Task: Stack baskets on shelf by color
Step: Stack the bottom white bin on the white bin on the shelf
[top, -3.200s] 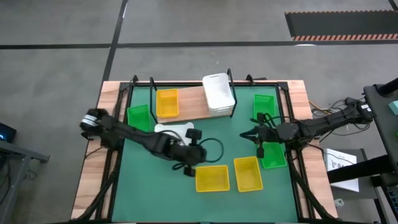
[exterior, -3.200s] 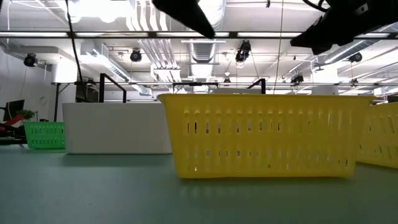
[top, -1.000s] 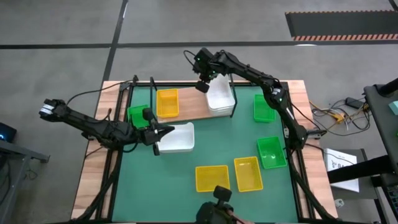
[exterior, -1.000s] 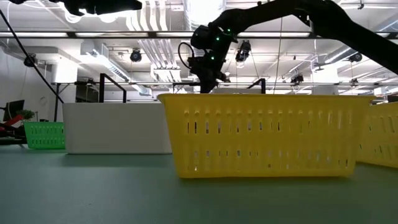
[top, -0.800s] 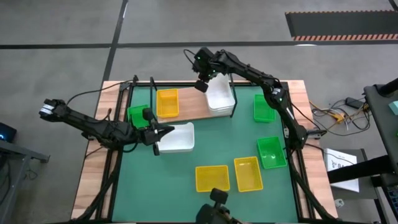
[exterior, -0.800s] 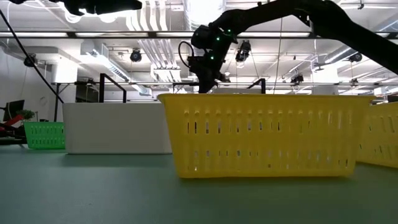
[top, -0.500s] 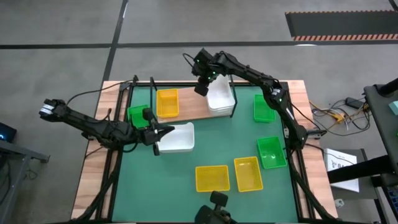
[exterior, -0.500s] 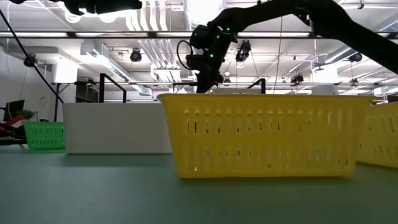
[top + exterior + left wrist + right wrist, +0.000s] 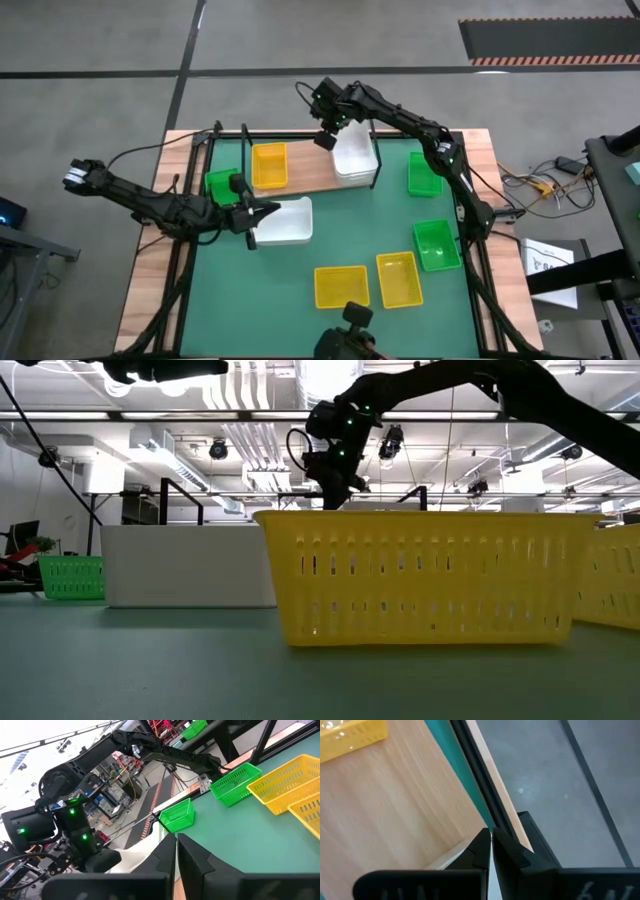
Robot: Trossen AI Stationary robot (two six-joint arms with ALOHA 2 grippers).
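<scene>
My left gripper (image 9: 252,214) is shut above the left end of a white basket (image 9: 284,221) that sits on the green mat. My right gripper (image 9: 326,140) reaches over the far edge and is shut near the left far corner of the white basket stack (image 9: 354,152) on the wooden shelf (image 9: 308,168). A yellow basket (image 9: 268,165) also stands on the shelf. Two yellow baskets (image 9: 341,287) (image 9: 399,279) and three green ones (image 9: 222,184) (image 9: 425,173) (image 9: 437,245) rest on the mat. My left gripper is held empty well above the white basket's left short wall (image 9: 142,855), coming nearly level from the table's left. The basket's bottom stays on the mat. My right gripper reaches empty towards the rim (image 9: 451,856) of the top white basket at its left far corner, from above. The basket stays on the stack.
The black wire frame posts (image 9: 244,133) stand along the shelf's far edge, close to my right arm. A dark camera mount (image 9: 348,338) sits at the near edge. In the low view the yellow basket (image 9: 425,575) fills the foreground. Bare mat lies in the middle (image 9: 360,225).
Since three seconds ago my left gripper has gone from the mat's middle to above the white basket's left end, and my right gripper from the right-side green basket to the white stack on the shelf. In the last second both have stayed almost still.
</scene>
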